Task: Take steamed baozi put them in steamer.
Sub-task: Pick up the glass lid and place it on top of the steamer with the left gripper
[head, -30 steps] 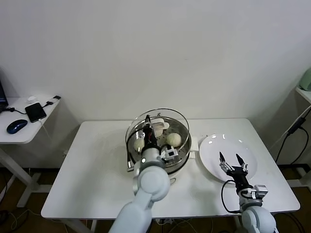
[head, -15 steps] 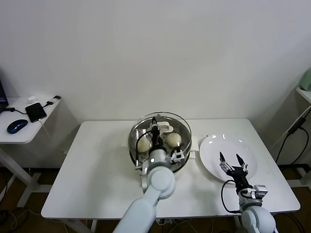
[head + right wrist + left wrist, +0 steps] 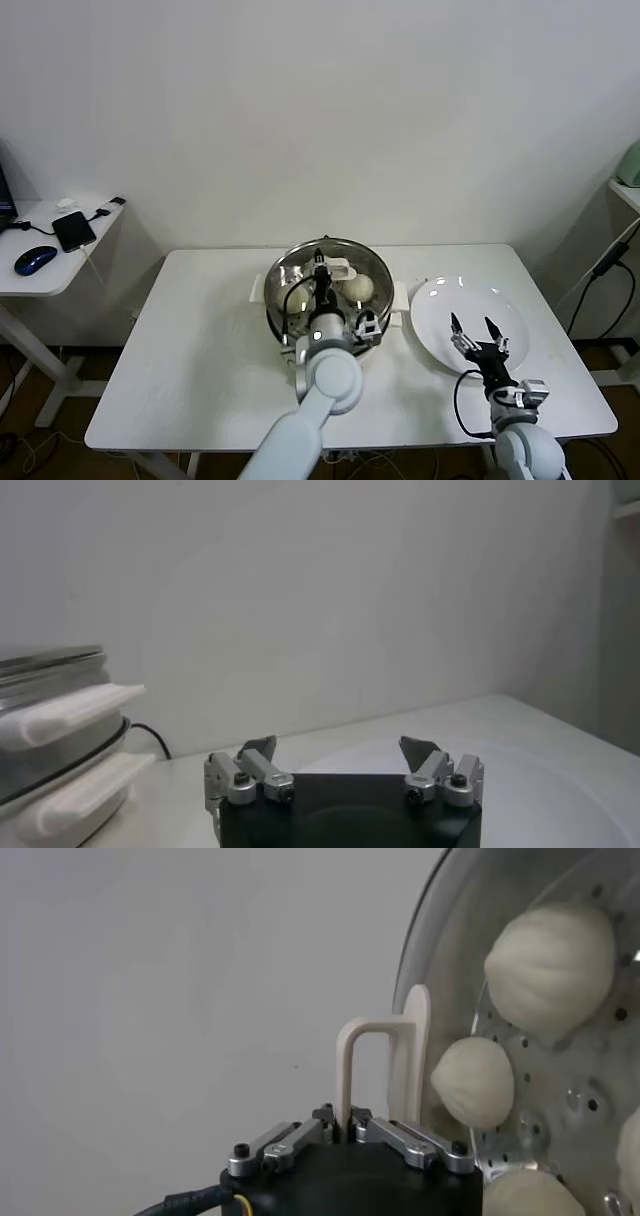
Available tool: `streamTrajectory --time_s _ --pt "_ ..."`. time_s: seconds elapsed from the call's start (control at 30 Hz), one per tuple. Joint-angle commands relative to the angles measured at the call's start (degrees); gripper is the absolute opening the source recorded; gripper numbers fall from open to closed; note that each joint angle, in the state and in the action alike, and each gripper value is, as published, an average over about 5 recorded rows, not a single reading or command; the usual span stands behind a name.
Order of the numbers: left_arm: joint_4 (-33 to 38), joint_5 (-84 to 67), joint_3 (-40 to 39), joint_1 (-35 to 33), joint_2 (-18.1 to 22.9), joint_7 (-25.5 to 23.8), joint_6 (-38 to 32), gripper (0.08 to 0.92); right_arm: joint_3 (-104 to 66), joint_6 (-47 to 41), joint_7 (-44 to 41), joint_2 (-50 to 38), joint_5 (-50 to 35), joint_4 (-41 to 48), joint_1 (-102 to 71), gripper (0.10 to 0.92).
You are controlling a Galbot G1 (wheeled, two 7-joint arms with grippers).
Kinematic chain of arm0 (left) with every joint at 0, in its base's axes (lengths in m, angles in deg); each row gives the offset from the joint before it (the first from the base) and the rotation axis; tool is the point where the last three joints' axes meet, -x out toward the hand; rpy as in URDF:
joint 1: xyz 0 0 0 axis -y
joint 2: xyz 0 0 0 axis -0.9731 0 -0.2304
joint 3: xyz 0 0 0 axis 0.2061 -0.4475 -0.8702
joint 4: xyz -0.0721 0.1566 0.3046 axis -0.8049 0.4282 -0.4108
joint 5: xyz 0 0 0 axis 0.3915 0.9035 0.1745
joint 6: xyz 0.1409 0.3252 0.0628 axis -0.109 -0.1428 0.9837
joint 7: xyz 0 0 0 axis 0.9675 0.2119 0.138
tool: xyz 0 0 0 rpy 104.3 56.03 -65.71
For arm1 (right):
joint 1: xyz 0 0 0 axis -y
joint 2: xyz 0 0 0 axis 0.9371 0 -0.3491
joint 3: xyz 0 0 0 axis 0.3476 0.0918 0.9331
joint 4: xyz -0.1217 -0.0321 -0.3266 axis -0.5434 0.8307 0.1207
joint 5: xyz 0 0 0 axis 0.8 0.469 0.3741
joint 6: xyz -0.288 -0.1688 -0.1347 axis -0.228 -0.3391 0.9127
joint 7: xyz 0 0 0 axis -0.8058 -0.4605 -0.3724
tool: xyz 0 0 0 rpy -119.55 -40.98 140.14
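Note:
The steamer point(image 3: 283, 312) stands mid-table, shiny steel on a cream-white base. A round glass lid point(image 3: 352, 251) lies over it. My left gripper point(image 3: 322, 272) is shut on the lid's cream handle point(image 3: 337, 267). In the left wrist view the gripper point(image 3: 340, 1120) pinches the handle point(image 3: 358, 1060), and several baozi point(image 3: 550, 963) lie on the perforated tray point(image 3: 570, 1098) under the glass. Two baozi point(image 3: 360, 287) show through the lid in the head view. My right gripper point(image 3: 478, 332) is open and empty over the white plate point(image 3: 440, 300); it also shows in the right wrist view point(image 3: 340, 750).
The white plate holds nothing. The steamer's cream side handles point(image 3: 70, 712) are to the side of my right gripper. A side desk point(image 3: 45, 265) at the far left carries a phone and a mouse. A cable hangs at the right edge.
My left gripper has carried the glass lid to the right and down, from tilted at the steamer's left rim to lying level over it. The right arm has not moved.

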Motion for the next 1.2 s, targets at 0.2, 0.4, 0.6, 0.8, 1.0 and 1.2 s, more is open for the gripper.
streamTrajectory --time_s 0.2,0.4,0.6,0.8,1.0,1.2 --pt "-0.73 0.78 0.05 -0.41 2.81 -0.43 1.85 0.162 0.11 0.21 0.00 -0.09 -0.07 0.41 0.15 0.823" --pt "-0.05 1.15 -0.09 -0.61 2.81 -1.24 1.62 0.162 0.15 0.37 -0.04 -0.08 -0.13 0.58 0.10 0.823" --pt "0.19 0.98 0.06 -0.35 2.81 -2.28 1.47 0.162 0.32 0.50 -0.04 0.08 -0.12 0.73 0.20 0.823" --pt "-0.30 0.97 0.36 -0.49 2.81 -1.43 0.79 0.162 0.29 0.62 -0.06 0.08 -0.09 0.85 0.24 0.823" --pt "-1.18 1.19 0.66 -1.15 2.81 0.81 -0.59 0.162 0.25 0.80 -0.08 0.06 -0.10 1.02 0.21 0.823" --pt "-0.72 1.15 0.49 -2.16 2.81 1.50 -1.46 0.162 0.17 0.96 -0.11 0.07 -0.13 1.18 0.19 0.823"
